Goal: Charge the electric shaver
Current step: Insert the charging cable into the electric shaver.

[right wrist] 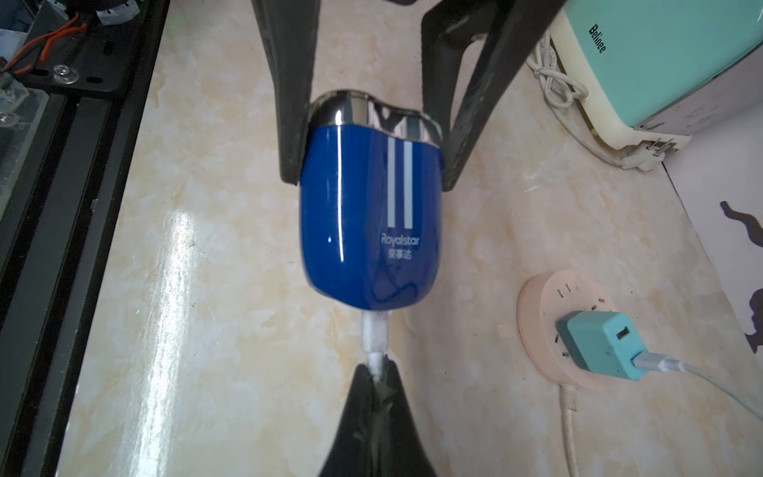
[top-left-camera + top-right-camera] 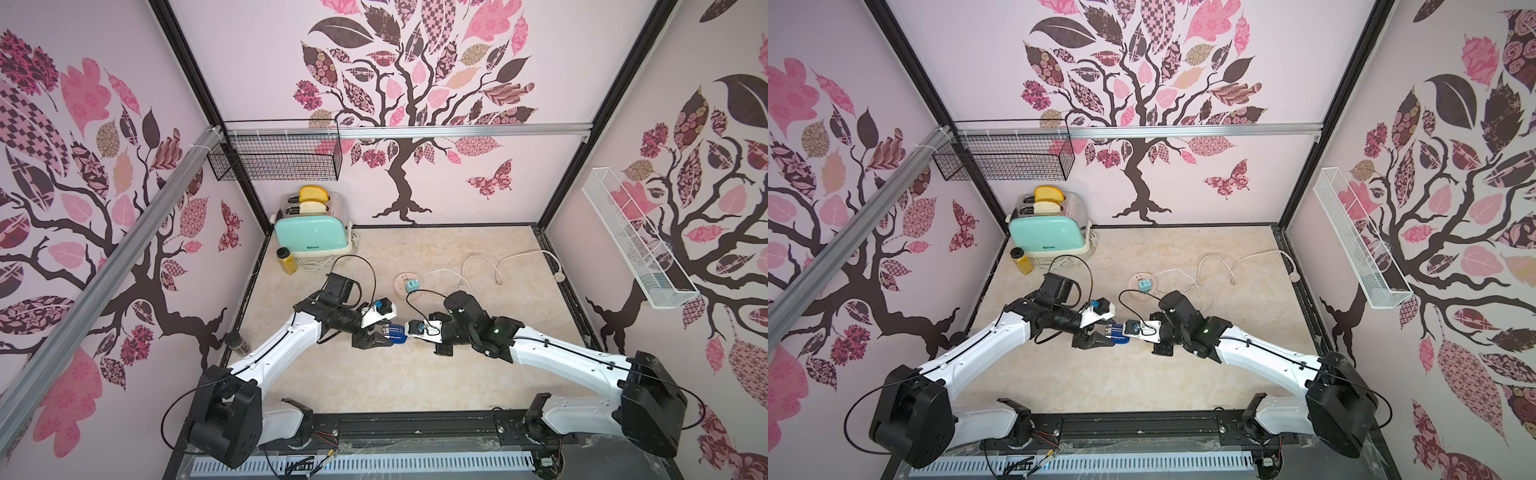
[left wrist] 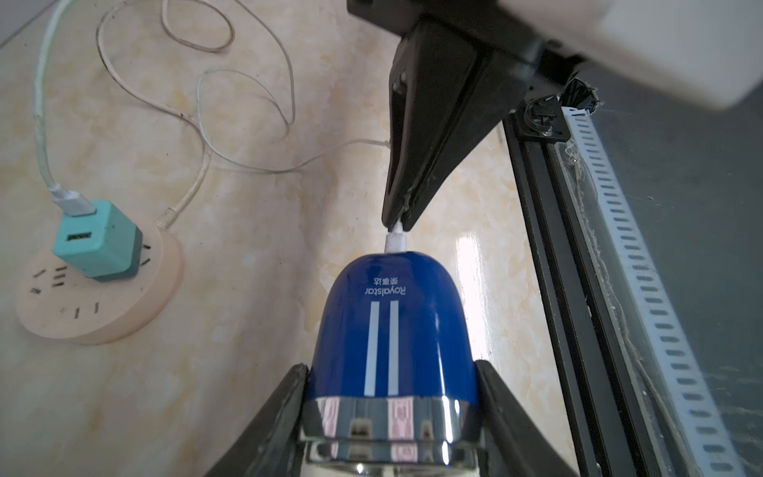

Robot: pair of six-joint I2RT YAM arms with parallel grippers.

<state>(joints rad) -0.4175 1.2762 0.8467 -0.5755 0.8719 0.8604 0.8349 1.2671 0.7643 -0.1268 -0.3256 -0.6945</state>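
The electric shaver (image 2: 397, 332) (image 2: 1119, 332) is dark blue with two pale stripes and a silver head. It is held well above the marble tabletop, mid-table. My left gripper (image 3: 391, 365) (image 1: 371, 173) is shut on it, its fingers pressing both sides near the silver head. The white cable plug (image 1: 375, 334) (image 3: 394, 239) sits at the shaver's (image 1: 371, 214) rounded blue end and touches it. My right gripper (image 1: 377, 365) (image 3: 396, 223) is shut on that plug. The cable runs to a teal adapter (image 3: 97, 239) (image 1: 598, 342) plugged into the round pink power strip (image 3: 103, 318).
A mint toaster (image 2: 311, 237) with bread stands at the back left, with a yellow bottle (image 2: 286, 261) beside it. A dark jar (image 2: 237, 343) sits by the left wall. White cable loops (image 2: 482, 266) lie to the right of the power strip (image 2: 400, 282). Wire baskets (image 2: 274, 153) (image 2: 636, 245) hang on the walls.
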